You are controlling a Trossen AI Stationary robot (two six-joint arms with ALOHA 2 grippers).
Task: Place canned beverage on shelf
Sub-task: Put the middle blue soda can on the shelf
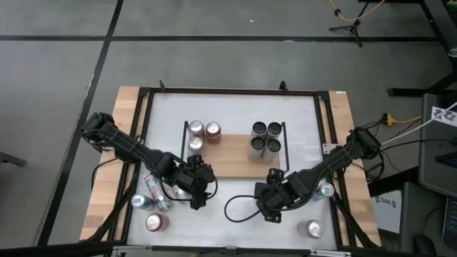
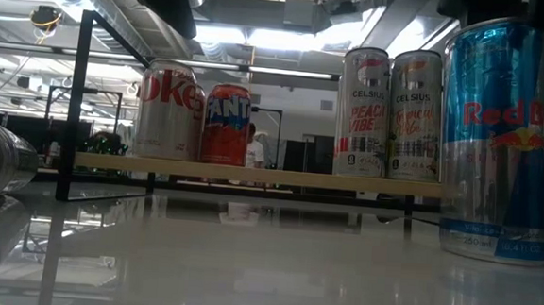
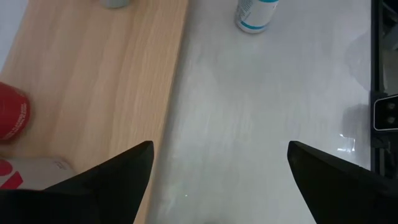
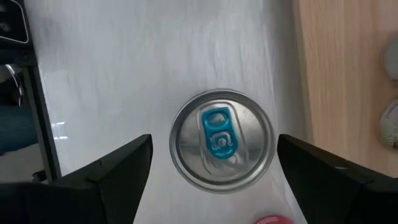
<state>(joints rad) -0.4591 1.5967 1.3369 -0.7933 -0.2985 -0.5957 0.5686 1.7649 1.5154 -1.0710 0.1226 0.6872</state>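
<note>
Canned beverages stand both on and off the shelf, in a workshop-like room with a grey floor marked by dark lines; the low view shows bright ceiling lights, ducting and a person standing far behind the table. The large white tabletop with a black frame (image 1: 235,207) carries the small rectangular light-brown wooden shelf with thin black end rails (image 1: 232,158) at its middle. On the shelf, a white Coke can (image 2: 166,110), an orange Fanta can (image 2: 225,123) and a third can (image 1: 196,145) cluster at the left end, and four slim silver Celsius cans (image 1: 265,139) stand at the right end. Off the shelf, a blue and silver Red Bull can with a blue tab (image 4: 222,139) stands upright on the tabletop directly under the right gripper (image 4: 214,171), whose jaws are spread wide on either side of it without touching. The left gripper (image 3: 217,171) hangs over the shelf's near edge, jaws spread and empty. Several more cans (image 1: 152,203) stand or lie at the table's near left corner, and two others stand near the right corner (image 1: 314,228).
</note>
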